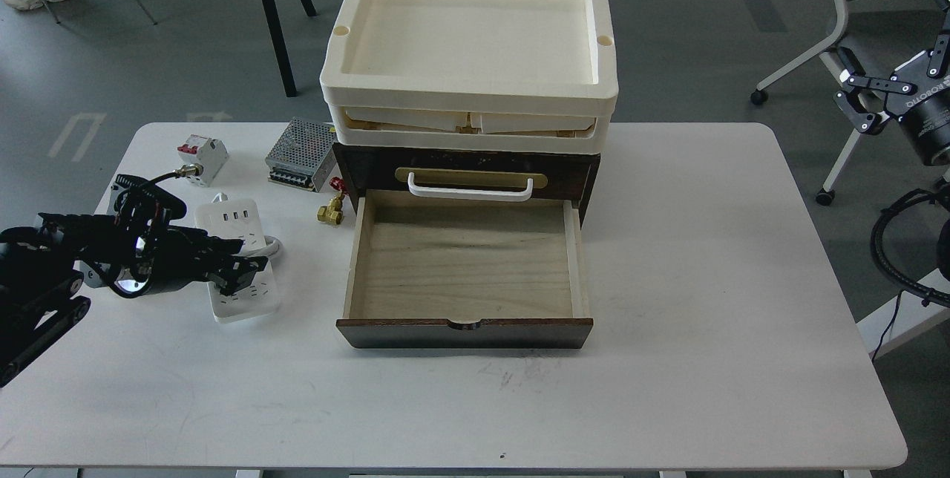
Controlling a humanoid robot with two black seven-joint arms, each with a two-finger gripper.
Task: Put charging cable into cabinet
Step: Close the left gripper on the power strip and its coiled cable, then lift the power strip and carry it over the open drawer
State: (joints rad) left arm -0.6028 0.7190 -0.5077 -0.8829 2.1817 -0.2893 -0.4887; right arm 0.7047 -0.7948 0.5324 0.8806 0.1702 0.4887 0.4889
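Brass valve [329, 212] sits between charging cable [239, 261] and cabinet [466, 263].

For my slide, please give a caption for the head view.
Left hand over charging cable beside open cabinet.

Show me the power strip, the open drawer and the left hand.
charging cable [239, 220]: head view, top face near its USB ports.
open drawer [464, 333]: head view, dark front panel of the cabinet drawer.
left hand [249, 270]: head view, between its fingertips over the strip.
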